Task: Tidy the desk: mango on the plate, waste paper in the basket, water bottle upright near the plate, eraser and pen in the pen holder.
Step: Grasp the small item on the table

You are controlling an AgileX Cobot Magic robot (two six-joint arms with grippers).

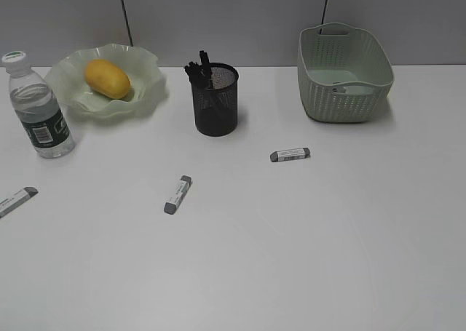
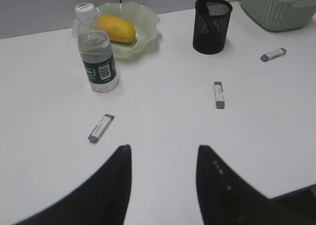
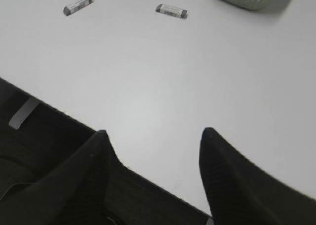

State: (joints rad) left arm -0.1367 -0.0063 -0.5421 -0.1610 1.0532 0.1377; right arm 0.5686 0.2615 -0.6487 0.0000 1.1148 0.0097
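The mango (image 1: 108, 78) lay on the plate (image 1: 149, 84), the water bottle (image 1: 36, 109) stood upright beside it. Three erasers (image 1: 178, 194) lay on the desk (image 1: 291, 258). Both the left gripper (image 2: 164, 153) and the right gripper (image 3: 154, 136) had fingers spread, holding nothing.

a plain grey panelled wall (image 1: 233, 18) runs across the back, split by two thin dark slanting seams (image 1: 125, 11). in the right wrist view a dark, faintly ribbed surface (image 3: 44, 136) shows at lower left, with a short pale grey strip (image 3: 23, 112) lying on it.
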